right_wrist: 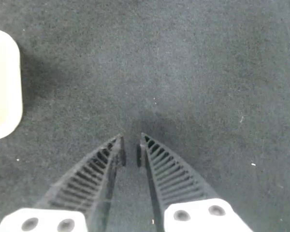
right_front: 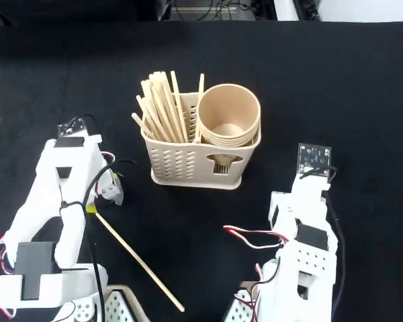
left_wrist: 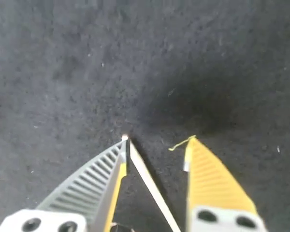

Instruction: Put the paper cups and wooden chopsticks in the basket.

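Wooden chopstick within the open left claw, seemingly against one side.

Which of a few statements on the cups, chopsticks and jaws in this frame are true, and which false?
1. The cups sit stacked inside the basket. True.
2. Every chopstick is in the basket. False: one chopstick lies on the table.
3. The left jaws are open, with that chopstick's end between them. True.
4. The right jaws hold a cup. False: they are empty and nearly shut above the table.
5. The basket lies tipped over. False: it stands upright.
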`<state>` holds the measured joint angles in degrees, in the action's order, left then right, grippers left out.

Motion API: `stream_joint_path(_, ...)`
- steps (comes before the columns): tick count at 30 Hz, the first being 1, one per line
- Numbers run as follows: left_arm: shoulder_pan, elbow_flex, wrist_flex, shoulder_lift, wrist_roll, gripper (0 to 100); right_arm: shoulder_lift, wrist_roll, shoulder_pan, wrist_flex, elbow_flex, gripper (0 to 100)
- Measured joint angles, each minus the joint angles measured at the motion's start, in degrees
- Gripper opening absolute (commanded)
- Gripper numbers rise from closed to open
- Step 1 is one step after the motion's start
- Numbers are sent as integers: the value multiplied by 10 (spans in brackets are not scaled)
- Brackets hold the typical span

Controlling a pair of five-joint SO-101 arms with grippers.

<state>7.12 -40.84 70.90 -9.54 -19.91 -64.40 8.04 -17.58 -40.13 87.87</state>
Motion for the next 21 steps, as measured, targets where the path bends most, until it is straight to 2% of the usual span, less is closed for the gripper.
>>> stream_joint_path(3, 0, -30, -38, 2, 0, 184, 0, 0, 0, 0, 0, 64)
stream_joint_path(7, 16, -40, -39, 2, 18, 184, 0, 0, 0, 0, 0, 64)
stream_joint_path(13, 50, 4, 49, 2, 40, 185, 0, 0, 0, 0, 0, 64)
stream_joint_path(16, 40, 6, 50, 8, 40, 185, 0, 0, 0, 0, 0, 64)
stream_joint_path(21, -9, -19, -11, 62, 41, 185, 0, 0, 0, 0, 0, 64)
